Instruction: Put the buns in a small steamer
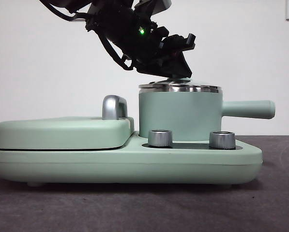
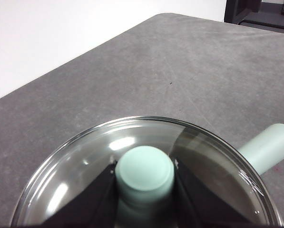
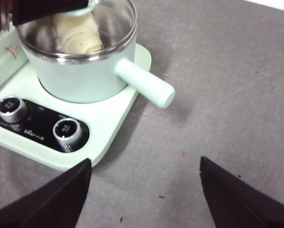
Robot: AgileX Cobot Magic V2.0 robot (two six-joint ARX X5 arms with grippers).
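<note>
The left end effector (image 2: 144,178) grips the green knob (image 2: 145,170) of the glass lid (image 2: 84,164), one jaw pressed to each side of it. In the front view it (image 1: 175,72) comes down from above, and the lid sits on or just over the steel rim of the small steamer (image 1: 179,115); which of the two cannot be told. The steamer stands on the right half of a mint-green cooker base (image 1: 134,162), its straight handle (image 1: 248,109) pointing out to the side. Through the glass, the right wrist view shows a ridged bun (image 3: 80,33) inside the pot. The right end effector (image 3: 144,199) hovers over the grey counter (image 3: 227,95) just beside the base, its jaws spread wide and holding nothing. Two silver dials (image 3: 68,129) sit on a black panel bearing small white writing too blurred to read. The flat lidded griddle (image 1: 62,131) occupies the base's other half.
</note>
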